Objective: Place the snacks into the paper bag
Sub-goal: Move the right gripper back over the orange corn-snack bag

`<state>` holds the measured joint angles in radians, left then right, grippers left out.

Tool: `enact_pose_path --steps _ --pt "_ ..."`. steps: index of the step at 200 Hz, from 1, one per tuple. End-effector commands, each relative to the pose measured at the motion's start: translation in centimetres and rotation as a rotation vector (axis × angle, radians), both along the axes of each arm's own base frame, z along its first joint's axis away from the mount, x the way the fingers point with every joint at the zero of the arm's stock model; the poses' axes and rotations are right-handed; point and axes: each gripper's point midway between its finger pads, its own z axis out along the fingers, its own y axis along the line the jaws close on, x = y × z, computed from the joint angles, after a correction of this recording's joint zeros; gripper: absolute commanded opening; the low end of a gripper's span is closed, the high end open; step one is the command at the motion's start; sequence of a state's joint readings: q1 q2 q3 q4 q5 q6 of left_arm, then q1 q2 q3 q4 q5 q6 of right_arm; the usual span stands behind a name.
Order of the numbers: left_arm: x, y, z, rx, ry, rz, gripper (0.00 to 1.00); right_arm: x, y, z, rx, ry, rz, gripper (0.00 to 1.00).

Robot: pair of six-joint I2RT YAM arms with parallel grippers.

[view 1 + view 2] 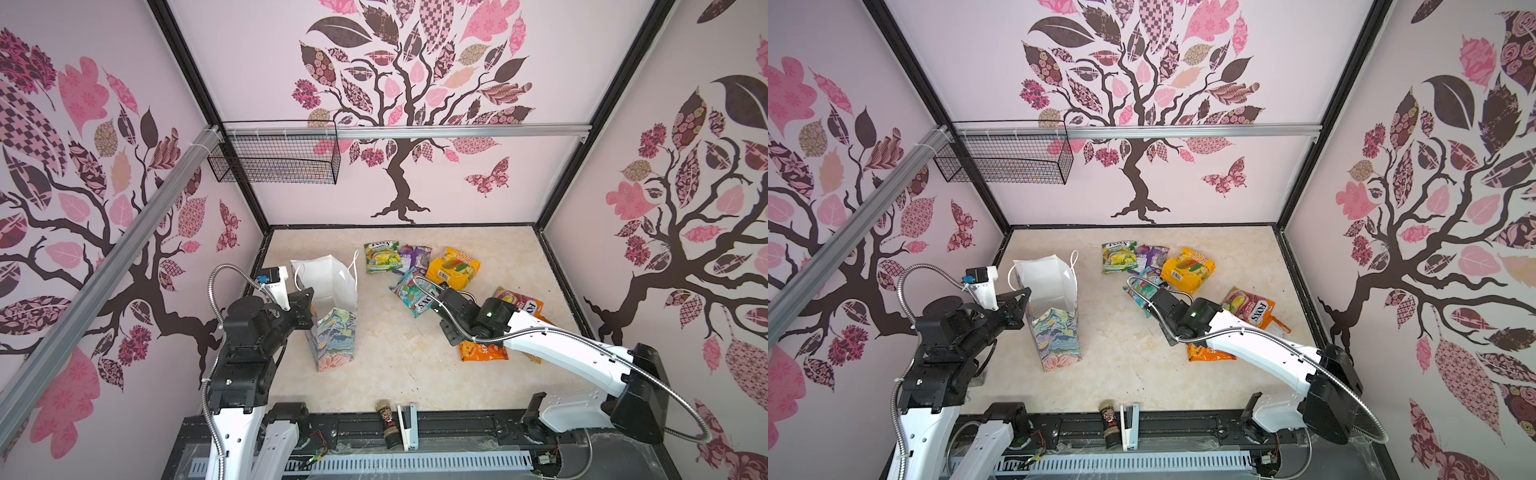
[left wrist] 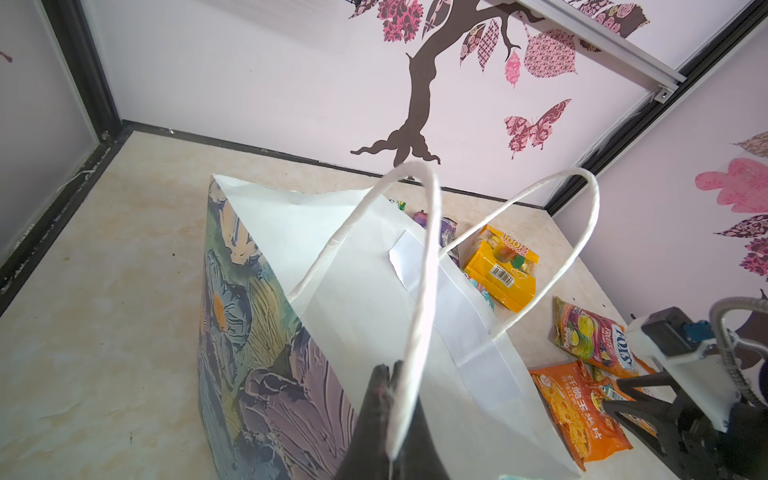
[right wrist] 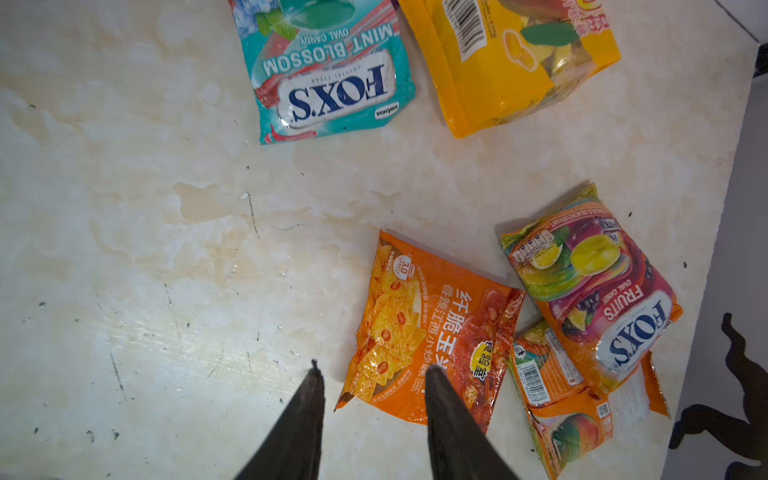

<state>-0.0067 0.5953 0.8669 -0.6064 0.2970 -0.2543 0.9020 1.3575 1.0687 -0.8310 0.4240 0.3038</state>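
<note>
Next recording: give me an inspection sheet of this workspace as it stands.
Surface: beige marbled tabletop, scuffed, dark specks.
Job's things: paper bag upright, open; snacks lying beside it, none seen inside.
Clutter: spice jar and stapler at the front edge.
Grippers: left gripper shut at the bag's handle; right gripper open, holding nothing, over the orange packet.
Cables: two looping steel conduits; loose wires at the front.
Surroundings: tree-decal walls; wire basket on the rail.

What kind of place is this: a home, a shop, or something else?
Most likely an enclosed robot test booth: two white-and-black robot arms mounted at the front, tree-pattern pink walls in black metal framing, and glossy snack packets staged beside a floral paper bag.
</note>
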Motion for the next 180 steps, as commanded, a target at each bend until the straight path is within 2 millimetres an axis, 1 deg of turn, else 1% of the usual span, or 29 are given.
enact_pose_path --steps 1,22,45,64,102,126,150,163,180 --pt "0.3 0.0 0.4 0.01 -0.029 -0.007 0.0 0.0 -0.5 -1.7 -0.053 0.023 -0.022 0.42" --pt "0.4 -0.1 0.4 0.007 -0.028 -0.01 0.0 -0.1 -1.1 -3.4 -0.106 0.04 -0.035 0.43" --pt "0.4 0.0 0.3 0.009 -0.025 -0.009 0.0 -0.3 -1.0 -5.5 -0.138 0.082 -0.027 0.42" --pt "0.3 0.0 0.4 0.011 -0.029 -0.008 0.0 -0.3 -1.1 -6.7 -0.167 0.104 -0.029 0.42" --pt "0.2 0.0 0.2 0.006 -0.028 -0.008 0.0 0.0 -0.7 -7.4 -0.18 0.114 -0.025 0.42" --pt "0.0 -0.1 0.3 0.006 -0.032 -0.01 0.0 0.0 -1.1 -8.0 -0.18 0.131 -0.051 0.42" --pt "0.0 -0.1 0.4 0.004 -0.038 -0.012 0.0 0.0 -1.7 -9.0 -0.125 0.173 -0.1 0.42" --pt "0.1 -0.2 0.6 -0.001 -0.041 -0.016 0.0 0.2 -2.3 -9.0 -0.132 0.165 -0.125 0.42" --pt "0.2 -0.4 0.5 -0.007 -0.039 -0.023 0.0 0.4 -2.5 -8.7 -0.138 0.152 -0.138 0.42"
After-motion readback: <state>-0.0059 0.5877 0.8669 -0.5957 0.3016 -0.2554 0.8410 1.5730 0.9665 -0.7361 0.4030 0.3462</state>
